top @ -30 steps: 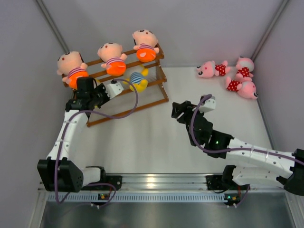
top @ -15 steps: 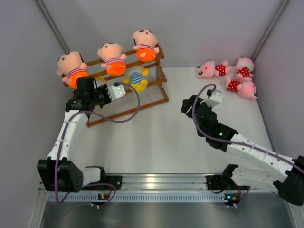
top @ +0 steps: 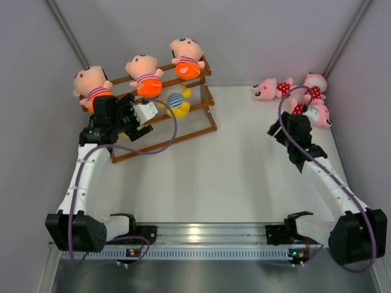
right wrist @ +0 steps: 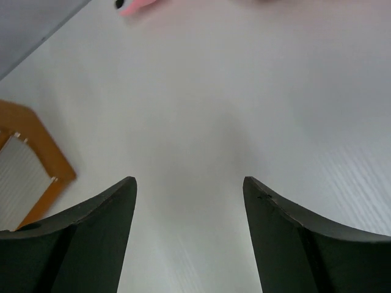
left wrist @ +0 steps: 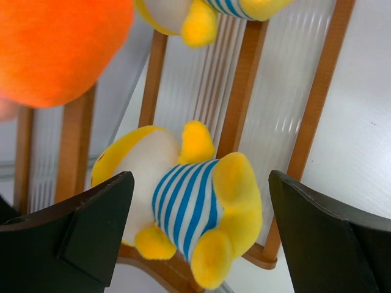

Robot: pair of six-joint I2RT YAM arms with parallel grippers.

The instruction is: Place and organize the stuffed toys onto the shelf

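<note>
1. The shelf (top: 183, 138) is a brown wooden rack with three stepped tiers of thin slats. It stands at the far left.
2. On the top tier three dolls in orange shorts sit in a row: left peach doll (top: 91, 85), middle peach doll (top: 143, 73), right peach doll (top: 186, 58).
3. The first yellow doll (top: 178, 104), in a blue-striped shirt, is on the middle tier.
4. The second yellow doll (left wrist: 183, 204) lies on the slats near it; which tier is unclear.
5. Three pink dolls in red dotted dresses lie close together at the far right: one (top: 272, 90), another (top: 314, 85), the last (top: 314, 113).

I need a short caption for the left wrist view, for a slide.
Open left gripper facing a yellow striped-shirt doll lying on the wooden shelf.
</note>
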